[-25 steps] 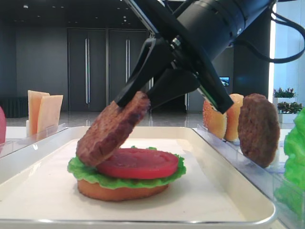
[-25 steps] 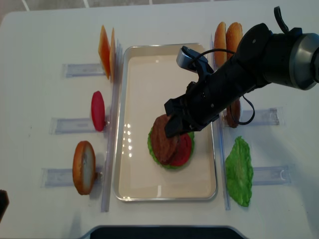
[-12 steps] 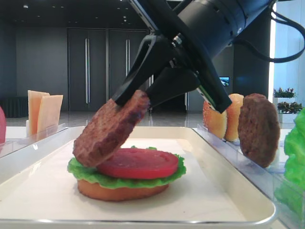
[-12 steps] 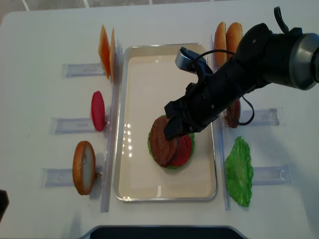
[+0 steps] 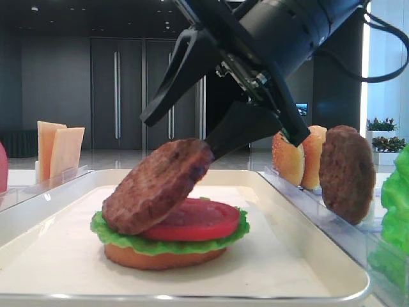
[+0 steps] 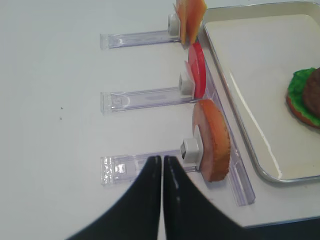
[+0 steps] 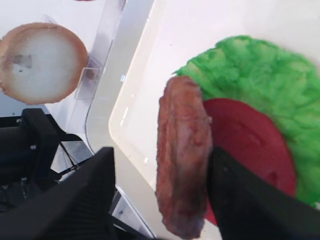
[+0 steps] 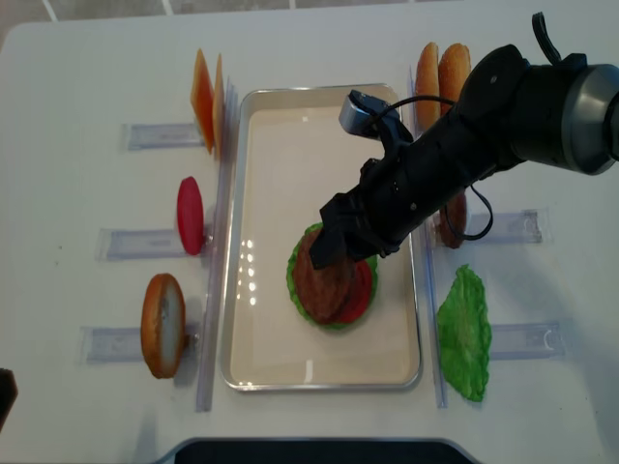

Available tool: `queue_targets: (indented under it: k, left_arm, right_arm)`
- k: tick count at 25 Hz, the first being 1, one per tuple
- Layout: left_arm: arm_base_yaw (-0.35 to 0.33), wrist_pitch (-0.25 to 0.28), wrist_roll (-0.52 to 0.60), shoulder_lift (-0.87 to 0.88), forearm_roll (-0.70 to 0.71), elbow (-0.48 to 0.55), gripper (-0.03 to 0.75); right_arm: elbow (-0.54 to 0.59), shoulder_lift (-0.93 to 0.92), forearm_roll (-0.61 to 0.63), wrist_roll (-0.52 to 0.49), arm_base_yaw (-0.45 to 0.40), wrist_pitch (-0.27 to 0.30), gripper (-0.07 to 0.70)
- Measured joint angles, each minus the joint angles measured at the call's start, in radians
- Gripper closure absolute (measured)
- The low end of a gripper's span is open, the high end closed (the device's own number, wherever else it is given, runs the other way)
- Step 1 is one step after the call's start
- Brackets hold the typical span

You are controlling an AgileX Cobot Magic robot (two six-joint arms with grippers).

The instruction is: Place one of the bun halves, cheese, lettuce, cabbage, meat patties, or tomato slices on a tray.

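Observation:
On the cream tray (image 8: 280, 145) (image 5: 307, 268) sits a stack: a flat bun half (image 5: 160, 257), ruffled lettuce (image 5: 105, 227) (image 7: 260, 75) and a tomato slice (image 5: 198, 220) (image 7: 245, 145). A brown meat patty (image 5: 156, 185) (image 7: 182, 150) (image 8: 324, 275) leans tilted on the tomato, its lower edge on the lettuce. My right gripper (image 5: 179, 135) (image 7: 161, 160) (image 8: 343, 253) stands open just above it, jaws spread to either side; the patty's upper edge still touches the lower finger. My left gripper (image 6: 162, 160) is shut and empty over the table left of the tray.
Clear holders flank the tray. On the left stand cheese slices (image 8: 208, 87), a tomato slice (image 8: 190, 215) and a bun half (image 8: 162, 324) (image 6: 212, 142). On the right are two bun halves (image 8: 440, 72), another patty (image 5: 347, 173) and a lettuce leaf (image 8: 464, 333).
The right jaws have spread apart and let the patty go. The patty has dropped lower and lies tilted on the tomato. The left gripper has not moved.

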Motion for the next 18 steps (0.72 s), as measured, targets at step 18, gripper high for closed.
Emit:
queue_targets:
  k: [18]
  left_arm:
    - [0.0,0.0,0.0,0.0,0.0,0.0,0.715]
  right_arm:
    - [0.002,-0.361,-0.56,0.311,-0.095,-0.079,0.195]
